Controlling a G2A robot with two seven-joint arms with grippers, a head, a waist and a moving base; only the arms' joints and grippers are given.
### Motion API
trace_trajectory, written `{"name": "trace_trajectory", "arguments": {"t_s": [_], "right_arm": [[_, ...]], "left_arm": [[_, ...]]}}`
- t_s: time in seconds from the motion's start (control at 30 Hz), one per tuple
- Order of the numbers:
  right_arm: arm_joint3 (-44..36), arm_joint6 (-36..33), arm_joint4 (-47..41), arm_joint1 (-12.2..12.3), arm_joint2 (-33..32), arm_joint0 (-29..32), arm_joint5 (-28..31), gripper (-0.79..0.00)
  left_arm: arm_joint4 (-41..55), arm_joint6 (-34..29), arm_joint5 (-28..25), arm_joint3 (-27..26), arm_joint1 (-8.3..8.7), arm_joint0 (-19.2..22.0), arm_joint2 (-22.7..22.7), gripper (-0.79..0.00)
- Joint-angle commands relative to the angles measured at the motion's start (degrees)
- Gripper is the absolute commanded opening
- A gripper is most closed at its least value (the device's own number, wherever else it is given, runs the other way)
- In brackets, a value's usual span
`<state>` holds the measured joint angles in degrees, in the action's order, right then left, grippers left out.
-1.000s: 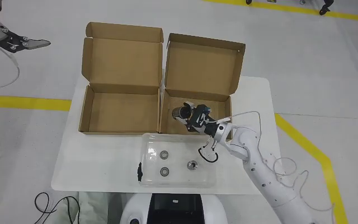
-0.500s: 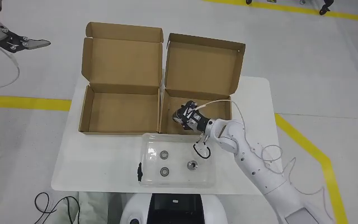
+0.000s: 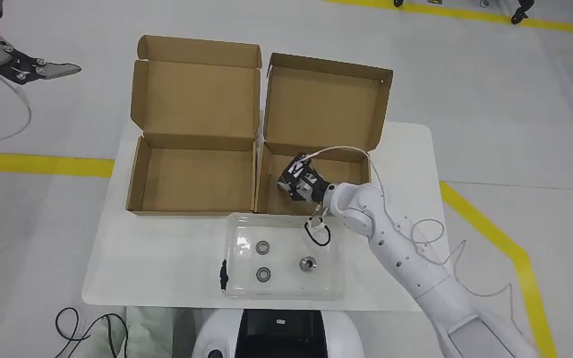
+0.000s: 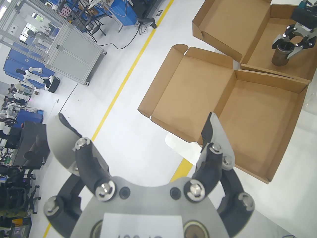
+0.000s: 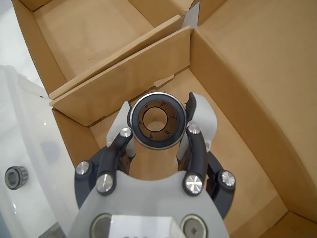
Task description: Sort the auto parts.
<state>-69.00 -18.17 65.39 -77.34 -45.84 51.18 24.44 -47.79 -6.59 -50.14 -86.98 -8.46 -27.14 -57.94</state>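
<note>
Shifted further into the right box (image 5: 237,164), the right claw (image 5: 160,113) grips a cylindrical sleeve (image 5: 158,145).

Pale grey floor (image 3: 501,80), yellow lines (image 3: 54,165) at 9, 1 and 4 o'clock of the white table (image 3: 403,152). Farther off, blue racks (image 4: 123,1), a metal-framed cabinet (image 4: 71,50), black chairs (image 4: 14,192), a bright window (image 4: 31,24)

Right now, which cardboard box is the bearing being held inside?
The right-hand cardboard box: the right gripper holds the cylindrical bearing inside it, not the left-hand box.
</note>
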Motion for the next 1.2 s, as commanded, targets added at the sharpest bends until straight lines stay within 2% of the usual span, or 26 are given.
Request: {"name": "trace_trajectory", "arguments": {"t_s": [0.0, 0.2, 0.3, 0.33, 0.37, 0.43, 0.5, 0.77, 0.87, 1.17], "right_arm": [[0.55, -0.57, 0.25, -0.27, 0.43, -0.5, -0.53, -0.785], [1.55, -2.24, 1.8, -1.0, 1.54, -1.7, -2.46, -0.785], [1.97, -2.61, 2.02, -1.29, 1.78, -2.09, -2.77, -0.425], [2.07, -2.69, 2.02, -1.37, 1.82, -2.17, -2.86, -0.366], [2.15, -2.75, 2.13, -1.44, 1.86, -2.25, -2.89, -0.169], [2.27, -2.79, 2.3, -1.56, 1.91, -2.34, -2.91, -0.105], [2.32, -2.85, 2.49, -1.66, 1.9, -2.38, -2.92, -0.095], [-0.33, -0.44, 3.84, -1.12, 0.13, -1.0, -1.11, -0.212], [-3.55, -0.4, 5.05, -0.4, -1.32, 0.66, -0.01, -0.246], [-17.16, -0.91, 10.44, 2.38, -5.98, 7.89, 6.65, -0.277]], "left_arm": [[0.0, 0.0, 0.0, 0.0, 0.0, 0.0, 0.0, 0.0], [0.0, 0.0, 0.0, 0.0, 0.0, 0.0, 0.0, 0.0], [0.0, 0.0, 0.0, 0.0, 0.0, 0.0, 0.0, 0.0], [0.0, 0.0, 0.0, 0.0, 0.0, 0.0, 0.0, 0.0], [0.0, 0.0, 0.0, 0.0, 0.0, 0.0, 0.0, 0.0], [0.0, 0.0, 0.0, 0.0, 0.0, 0.0, 0.0, 0.0], [0.0, 0.0, 0.0, 0.0, 0.0, 0.0, 0.0, 0.0], [0.0, 0.0, 0.0, 0.0, 0.0, 0.0, 0.0, 0.0], [0.0, 0.0, 0.0, 0.0, 0.0, 0.0, 0.0, 0.0], [0.0, 0.0, 0.0, 0.0, 0.0, 0.0, 0.0, 0.0]]}}
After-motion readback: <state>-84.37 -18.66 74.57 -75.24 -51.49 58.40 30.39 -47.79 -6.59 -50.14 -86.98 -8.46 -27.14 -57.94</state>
